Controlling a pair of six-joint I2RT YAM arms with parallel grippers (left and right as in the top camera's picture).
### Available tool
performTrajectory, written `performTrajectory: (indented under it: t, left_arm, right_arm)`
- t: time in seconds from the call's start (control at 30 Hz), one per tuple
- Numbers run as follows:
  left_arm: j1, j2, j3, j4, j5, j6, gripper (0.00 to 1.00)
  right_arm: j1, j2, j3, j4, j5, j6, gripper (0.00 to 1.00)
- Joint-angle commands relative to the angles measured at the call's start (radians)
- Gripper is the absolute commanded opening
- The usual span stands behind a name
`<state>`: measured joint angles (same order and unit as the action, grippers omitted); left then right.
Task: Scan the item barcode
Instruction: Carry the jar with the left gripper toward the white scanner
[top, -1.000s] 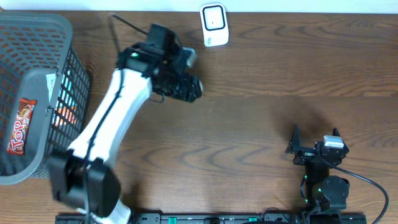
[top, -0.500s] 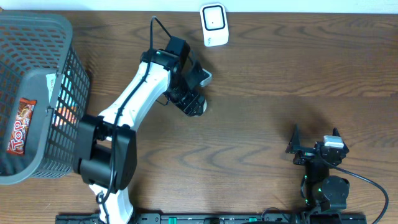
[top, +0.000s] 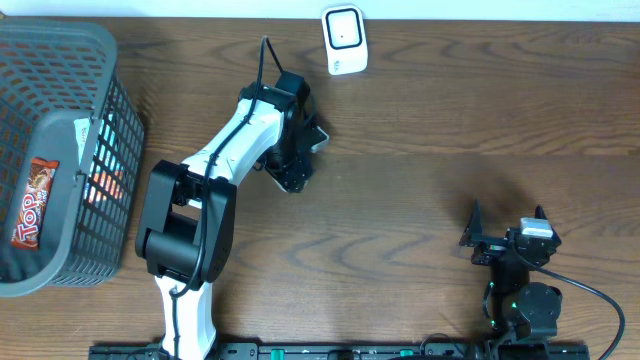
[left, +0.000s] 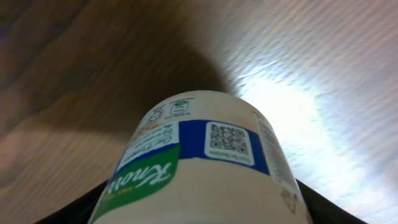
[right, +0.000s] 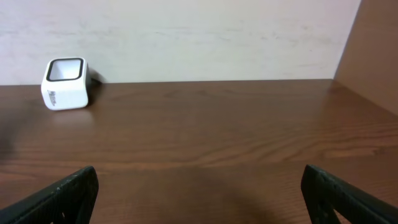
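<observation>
Brown wooden surface with two arms seen from above. The left gripper reaches toward the far edge, near the white scanner, which stands just beyond it. Its wrist view is filled by a cream tub bearing a green Knorr panel and a blue band with a square code, tilted above the surface. Dark fingers show at both lower corners against its sides, so the gripper appears to be closed around the tub, though the contact itself lies at the edge of the view. The right gripper rests near the front edge, spread wide and holding nothing. A grey basket at the left holds a candy bar.
</observation>
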<state>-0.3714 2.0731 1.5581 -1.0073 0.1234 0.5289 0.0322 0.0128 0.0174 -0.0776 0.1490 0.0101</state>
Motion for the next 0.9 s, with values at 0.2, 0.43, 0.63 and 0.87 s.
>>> performTrajectory:
  t: [0.2,0.43,0.63,0.87]
  left_arm:
    - [-0.001,0.005,-0.003,0.003,-0.08,0.017,0.82]
    - [-0.001,-0.031,-0.003,0.002,-0.084,-0.022,0.89]
    - [-0.002,-0.129,-0.002,-0.05,-0.087,-0.147,0.98]
    - [-0.001,-0.282,-0.002,-0.072,-0.086,-0.537,0.98]
  right_arm:
    - [0.007,-0.002,-0.003,-0.001,-0.001,-0.011,0.99]
    - [0.007,-0.002,-0.003,-0.001,-0.001,-0.011,0.99]
    - [0.007,-0.002,-0.003,-0.001,-0.001,-0.011,0.99]
    - [0.007,-0.002,-0.003,-0.001,-0.001,-0.011,0.99]
